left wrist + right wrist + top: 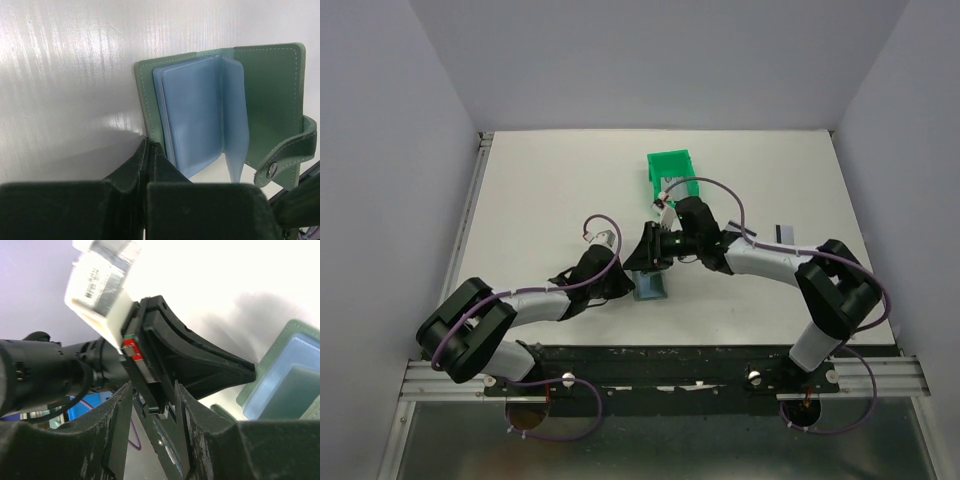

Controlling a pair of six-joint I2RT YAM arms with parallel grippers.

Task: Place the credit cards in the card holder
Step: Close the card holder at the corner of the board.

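Observation:
The card holder [270, 100] stands on its edge on the white table, green covers partly open and pale blue pockets [192, 115] standing up. My left gripper [150, 144] is shut on the edge of its left cover. From above, the card holder [650, 288] sits between both grippers. My right gripper [153, 385] is open just beyond it, facing the left gripper's fingers. A thin dark sliver with a glint leans against its right finger; I cannot tell what it is. A greyish rectangle [300, 390] shows inside a pocket. One credit card [783, 231] lies on the table, just behind the right forearm.
A bright green bin [670, 168] stands at the back centre, just behind the right gripper [650, 250]. The left gripper [628, 278] and the right one almost touch over the holder. White walls close the table on three sides.

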